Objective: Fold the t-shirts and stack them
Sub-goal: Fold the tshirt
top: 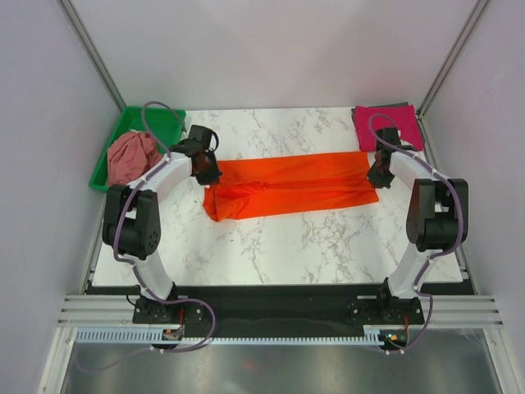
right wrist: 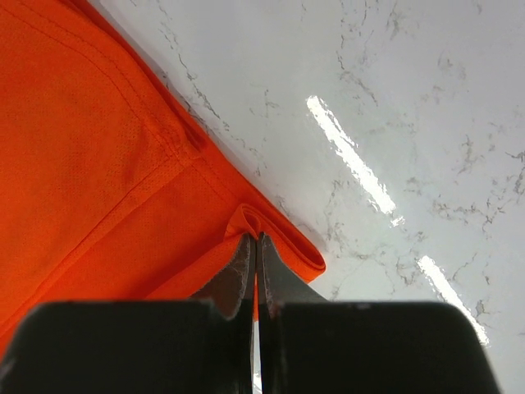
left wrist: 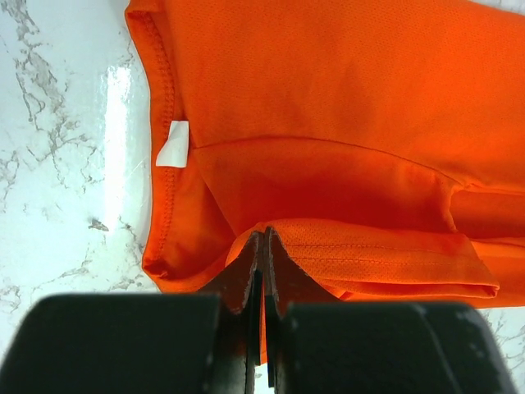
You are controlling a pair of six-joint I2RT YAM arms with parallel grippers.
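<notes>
The bright orange t-shirt (top: 289,186) lies as a long folded band across the middle of the marble table. My left gripper (top: 205,171) is shut on its left end, pinching a fold of orange cloth (left wrist: 344,246) near the collar and its white label (left wrist: 173,144). My right gripper (top: 380,174) is shut on the right end, pinching the folded hem corner (right wrist: 279,238). The magenta-pink t-shirt (top: 387,125) lies folded at the back right corner. The dusty rose t-shirt (top: 133,157) sits crumpled in the green tray.
The green plastic tray (top: 161,119) stands at the back left, beside the left wall. White walls close in both sides and the back. Bare marble (top: 279,246) lies in front of the orange shirt.
</notes>
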